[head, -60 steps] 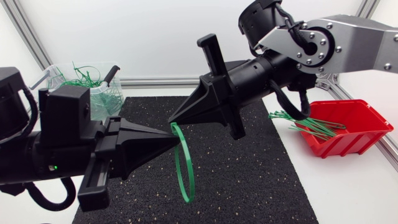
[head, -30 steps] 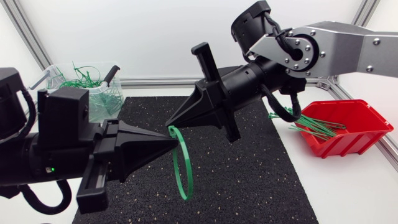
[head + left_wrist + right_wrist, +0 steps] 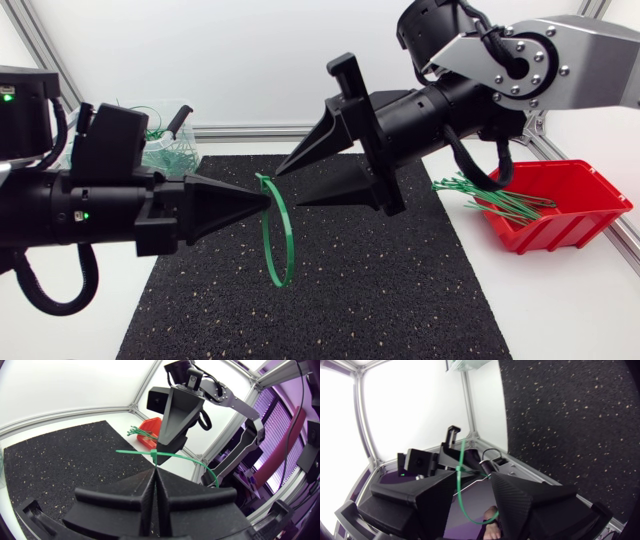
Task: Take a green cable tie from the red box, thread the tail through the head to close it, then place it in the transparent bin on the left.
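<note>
Above the black mat, the left gripper pinches the looped green cable tie at its head, loop hanging toward six o'clock; the right gripper, fingers spread, sits just beside at two o'clock. The transparent bin, with green ties inside, lies at ten o'clock, nearer the pinching gripper; the red box at three holds loose ties.

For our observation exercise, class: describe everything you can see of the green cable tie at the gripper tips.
The green cable tie is a thin, flat, plastic-looking strap closed into a loop. The left gripper pinches it near the head. The loop hangs free below, above the black mat. The right gripper stands open beside it.
</note>
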### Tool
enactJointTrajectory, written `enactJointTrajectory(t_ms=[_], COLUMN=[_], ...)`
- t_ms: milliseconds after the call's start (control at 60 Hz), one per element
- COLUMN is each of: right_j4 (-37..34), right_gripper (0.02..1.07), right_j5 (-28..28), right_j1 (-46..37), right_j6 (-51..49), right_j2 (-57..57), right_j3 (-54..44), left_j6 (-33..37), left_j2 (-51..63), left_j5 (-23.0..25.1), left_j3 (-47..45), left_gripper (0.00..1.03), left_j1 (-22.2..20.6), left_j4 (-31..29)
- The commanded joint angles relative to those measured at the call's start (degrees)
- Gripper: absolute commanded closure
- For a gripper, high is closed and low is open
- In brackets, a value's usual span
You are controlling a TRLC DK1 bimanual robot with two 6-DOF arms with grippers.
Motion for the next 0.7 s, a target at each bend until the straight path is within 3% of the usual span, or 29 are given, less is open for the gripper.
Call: enactJointTrajectory(t_ms=[0, 67, 217, 317, 467, 617, 683], right_j4=[-4.6, -8.9, -9.4, -6.8, -2.6, 2.1, 3.5], right_gripper=[0.41, 0.41, 0.41, 0.41, 0.41, 0.41, 0.41], right_j5=[5.4, 9.4, 21.6, 34.1, 49.7, 63.3, 66.3], right_j1=[-0.8, -1.3, -3.0, -3.3, -3.3, -3.1, -3.3], right_j6=[-5.9, -10.3, -14.7, -17.7, -22.5, -27.6, -29.4], right_j2=[-0.3, 0.1, -0.4, -1.4, -3.2, -6.4, -7.7], right_j3=[2.5, 3.7, 3.8, 2.1, -1.3, -5.1, -6.3], left_j6=[0.0, 1.8, 5.4, 8.3, 12.8, 16.6, 17.9], left_j2=[1.0, 1.3, 1.5, 2.1, 3.8, 9.4, 11.4], left_j5=[-1.7, -4.4, -12.7, -17.9, -20.7, -23.1, -23.8], left_j3=[2.3, 3.1, 3.9, 4.2, 6.1, 8.6, 10.0], left_gripper=[1.0, 1.0, 1.0, 1.0, 1.0, 1.0, 1.0], left_j1=[1.2, 1.5, 2.2, 4.7, 11.9, 22.9, 25.4], left_j4=[-1.6, -4.3, -7.1, -6.9, -5.2, 4.3, 6.2])
